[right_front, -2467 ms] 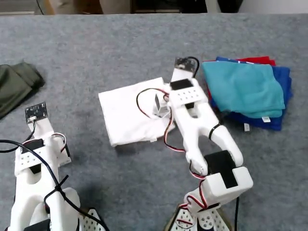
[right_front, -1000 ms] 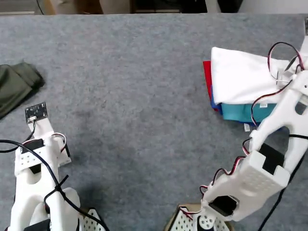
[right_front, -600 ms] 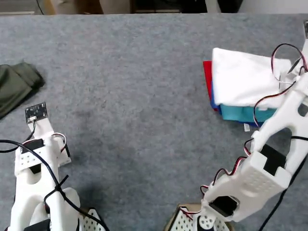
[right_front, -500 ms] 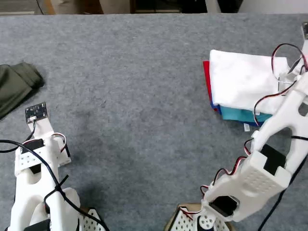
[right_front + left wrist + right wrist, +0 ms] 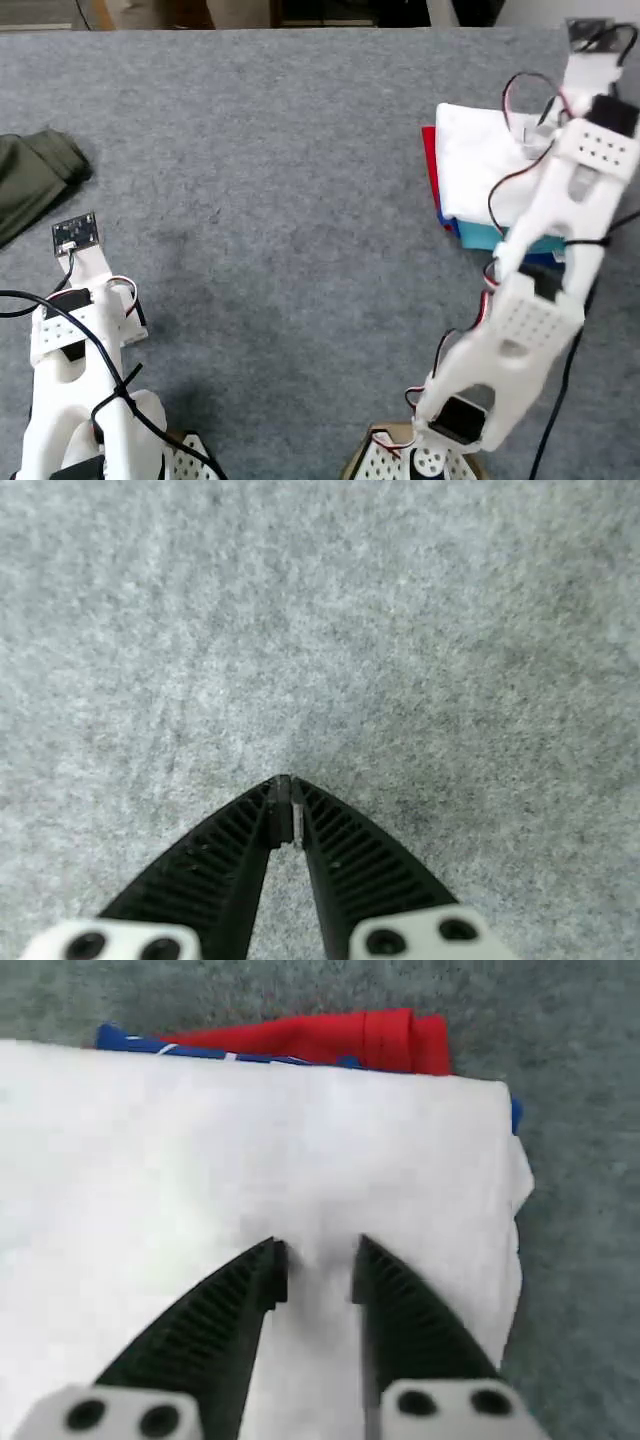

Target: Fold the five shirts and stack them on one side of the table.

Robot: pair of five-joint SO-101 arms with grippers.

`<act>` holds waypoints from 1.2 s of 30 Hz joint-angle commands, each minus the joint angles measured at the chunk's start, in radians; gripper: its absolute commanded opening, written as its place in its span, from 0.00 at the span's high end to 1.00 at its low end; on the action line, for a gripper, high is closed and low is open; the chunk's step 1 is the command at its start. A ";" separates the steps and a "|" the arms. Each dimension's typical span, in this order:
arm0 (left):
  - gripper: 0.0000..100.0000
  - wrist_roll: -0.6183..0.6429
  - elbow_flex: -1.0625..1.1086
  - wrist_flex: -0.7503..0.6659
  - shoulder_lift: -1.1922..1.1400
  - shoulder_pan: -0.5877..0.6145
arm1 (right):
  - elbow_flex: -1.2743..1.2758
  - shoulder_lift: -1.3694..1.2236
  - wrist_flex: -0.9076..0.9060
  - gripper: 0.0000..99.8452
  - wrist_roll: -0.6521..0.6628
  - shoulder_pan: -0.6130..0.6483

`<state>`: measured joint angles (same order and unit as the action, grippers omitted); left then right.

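A folded white shirt [image 5: 478, 165] is seen at the far right of the grey tabletop [image 5: 280, 150], laid on top of three other folded shirts. A teal shirt [image 5: 478, 238] shows along its near edge. A red shirt [image 5: 430, 170] shows as a strip along its left edge. A blue shirt [image 5: 140, 1042] shows as a thin edge in the right wrist view, between the white and the red.

The right pincer [image 5: 318, 1258] is held over the white shirt with its jaws slightly parted and nothing between them. Whether the tips touch the cloth cannot be told.

A dark green shirt [image 5: 35, 175] is left crumpled at the tabletop's left edge, well apart from the others. The left pincer [image 5: 287, 805] is closed, tips together, just over bare tabletop, with nothing gripped.
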<state>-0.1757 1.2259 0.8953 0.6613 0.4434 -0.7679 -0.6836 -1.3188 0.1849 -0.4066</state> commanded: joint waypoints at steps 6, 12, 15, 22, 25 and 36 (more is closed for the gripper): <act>0.98 -0.006 -0.006 -0.005 0.021 0.002 | -0.196 -0.329 0.003 0.96 0.044 -0.005; 0.98 -0.006 -0.006 -0.008 0.021 0.002 | -0.661 -0.274 -0.318 0.96 0.054 -0.002; 0.98 -0.006 -0.006 -0.008 0.021 0.002 | -0.886 -0.254 -0.342 0.96 0.129 -0.005; 0.98 -0.006 -0.006 -0.005 0.021 0.005 | -0.717 -0.305 -0.144 0.96 0.199 -0.048; 0.98 -0.006 -0.006 -0.005 0.021 0.006 | -0.628 -0.366 -0.020 0.96 0.203 -0.094; 0.98 -0.006 -0.006 -0.005 0.021 0.003 | -0.688 -0.498 0.014 0.96 0.198 -0.147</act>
<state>-0.1757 1.2259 0.8953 0.6613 0.4434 -1.3786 -1.2098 -1.2896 0.3721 -0.5355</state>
